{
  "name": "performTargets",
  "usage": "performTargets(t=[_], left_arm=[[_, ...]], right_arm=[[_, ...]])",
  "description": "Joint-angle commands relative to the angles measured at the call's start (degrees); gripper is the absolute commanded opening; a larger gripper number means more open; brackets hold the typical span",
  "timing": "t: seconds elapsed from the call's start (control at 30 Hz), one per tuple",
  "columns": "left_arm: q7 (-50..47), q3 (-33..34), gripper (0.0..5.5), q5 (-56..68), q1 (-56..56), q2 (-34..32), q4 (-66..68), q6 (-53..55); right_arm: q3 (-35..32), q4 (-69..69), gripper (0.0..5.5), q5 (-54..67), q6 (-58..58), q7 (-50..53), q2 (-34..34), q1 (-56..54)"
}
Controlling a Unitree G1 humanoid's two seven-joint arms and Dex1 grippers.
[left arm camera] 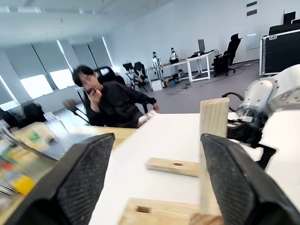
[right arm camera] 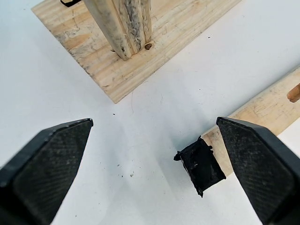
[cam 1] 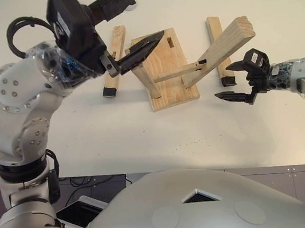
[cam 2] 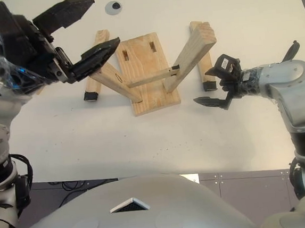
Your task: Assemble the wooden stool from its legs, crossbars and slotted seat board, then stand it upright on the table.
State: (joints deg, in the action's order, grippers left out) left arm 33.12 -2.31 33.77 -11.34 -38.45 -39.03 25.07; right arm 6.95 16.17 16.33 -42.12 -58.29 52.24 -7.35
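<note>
Assembly looks about half done to us. The pale rectangular wooden seat board point(cam 2: 151, 101) lies flat on the white table point(cam 2: 144, 141). A left standing leg point(cam 2: 118, 84) and a right standing leg point(cam 2: 190, 57), both of square pale wood, lean up out of it, tied by a thin wooden crossbar point(cam 2: 149, 78). Two open slots point(cam 2: 152, 46) remain at the board's other end. We judge the step in hand to be fetching the third leg. The right gripper point(cam 2: 202, 86) hangs low over the table with its fingers spread wide and nothing between them. The black foot cap point(right arm camera: 201, 166) of the right loose wooden leg point(right arm camera: 262, 112) sits just below that gap, nearer one finger than the other, with the board's corner just ahead of the fingertips. The left gripper point(cam 2: 105, 21) is raised well above the table, its fingers also parted and empty. Its lower fingertip is close over the left standing leg, and the left loose wooden leg point(cam 2: 93, 82) lies beneath it. Next, we think the right gripper must descend, centre itself on the leg's shaft rather than its cap, and close across the narrow width. It would then lift and tilt the leg's bare end toward an open slot, while the left gripper steadies the leaning frame.
</note>
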Motion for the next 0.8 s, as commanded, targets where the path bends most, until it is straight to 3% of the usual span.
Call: performTargets(t=[0.03,0.33,0.53,0.6,0.7,0.8], left_arm=[[3.18,-9.0,3.37,-9.55,8.69,-1.99,4.98,-2.24],[-3.16,2.61,3.37,5.31,-1.78,2.46,0.69,1.7],[-6.53,12.1,3.37,14.78,-12.36,0.96,3.7,7.29],[-5.2,11.85,3.37,11.21,-10.17,-0.99,7.17,7.64],[-3.08,6.31,3.37,2.95,-1.39,-0.92,12.72,5.1],[-1.37,0.31,3.37,-0.88,4.51,3.33,15.74,2.11]], right_arm=[[0.33,-0.06,4.87,-0.05,-0.07,0.44,-0.27,-1.58],[0.16,-0.77,4.87,0.17,-0.13,0.67,-0.18,-2.26],[-3.24,3.19,4.87,4.68,-1.72,-3.16,3.26,1.69],[-6.17,7.0,4.87,9.58,-2.4,-7.57,4.96,5.45],[-11.47,10.69,4.87,22.81,-8.18,-7.57,-0.67,2.53],[-10.13,10.6,4.87,26.73,-9.81,-3.46,-5.93,-0.86]])
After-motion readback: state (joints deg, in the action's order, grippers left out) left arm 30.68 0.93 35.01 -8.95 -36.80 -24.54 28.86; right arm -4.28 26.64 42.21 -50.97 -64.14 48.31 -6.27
